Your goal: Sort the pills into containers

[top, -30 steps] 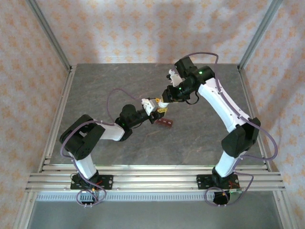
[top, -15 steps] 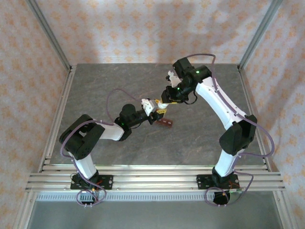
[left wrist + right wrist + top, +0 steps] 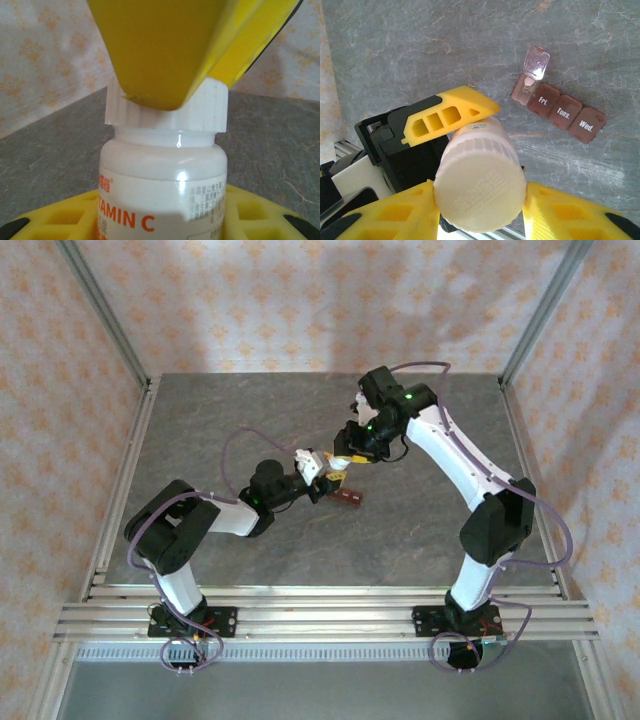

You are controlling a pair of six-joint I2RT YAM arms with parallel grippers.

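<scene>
Facing labelled bottle (image 3: 162, 172), left wrist, containers (image 3: 561, 113), right wrist

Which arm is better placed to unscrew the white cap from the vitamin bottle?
Right: the right claw flanks the white ribbed plastic cap, while the left claw holds the white plastic vitamin bottle.

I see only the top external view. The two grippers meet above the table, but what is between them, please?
Observer: A white bottle labelled Vitamin C. The left gripper holds its body.
Operator: Is the cap already off?
Observer: No. The white cap sits on the neck, with the right gripper around it.
Operator: And the containers, are they open?
Observer: The containers lie flat. Only the end compartment, beside "Fri.", has its lid raised.
</scene>
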